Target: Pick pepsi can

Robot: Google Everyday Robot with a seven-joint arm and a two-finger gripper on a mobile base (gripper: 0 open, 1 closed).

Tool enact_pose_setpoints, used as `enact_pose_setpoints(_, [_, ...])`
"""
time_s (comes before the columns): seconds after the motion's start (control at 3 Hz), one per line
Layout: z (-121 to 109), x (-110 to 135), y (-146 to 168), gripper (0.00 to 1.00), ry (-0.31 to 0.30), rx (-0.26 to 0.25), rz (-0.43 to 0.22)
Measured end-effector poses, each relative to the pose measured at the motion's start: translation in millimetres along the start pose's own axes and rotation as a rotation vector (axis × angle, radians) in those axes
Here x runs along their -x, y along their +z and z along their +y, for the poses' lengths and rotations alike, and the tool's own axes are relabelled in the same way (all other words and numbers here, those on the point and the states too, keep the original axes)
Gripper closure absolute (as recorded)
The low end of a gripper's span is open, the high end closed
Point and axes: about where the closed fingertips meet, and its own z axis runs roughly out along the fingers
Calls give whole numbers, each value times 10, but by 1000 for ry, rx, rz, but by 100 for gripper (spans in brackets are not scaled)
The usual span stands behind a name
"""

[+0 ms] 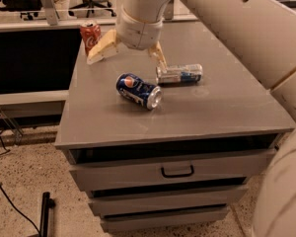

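One light, slick pepsi can (138, 90) on its side, probably rolly; the empty, wide-open hand (128, 63) above should pinch mid-body.

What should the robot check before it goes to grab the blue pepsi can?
1. End effector open: ok, spread wide.
2. Pepsi can free to grab: ok, it lies on its side, apart from the others.
3. End effector lined up over the pepsi can: not ok, it hangs farther back.
4. Silver-and-blue can out of the way: cannot tell, it lies right by the end effector.
5. Red can out of the way: ok, upright at the far left corner.
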Motion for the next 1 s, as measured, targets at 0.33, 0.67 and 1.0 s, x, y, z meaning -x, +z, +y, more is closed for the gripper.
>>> enact_pose_setpoints(0.33, [94, -20, 152, 0, -92, -33, -20])
enact_pose_setpoints(0.67, [229, 17, 295, 19, -149, -28, -40])
enact_pose_setpoints(1.0, [332, 107, 397, 42, -180, -18, -71])
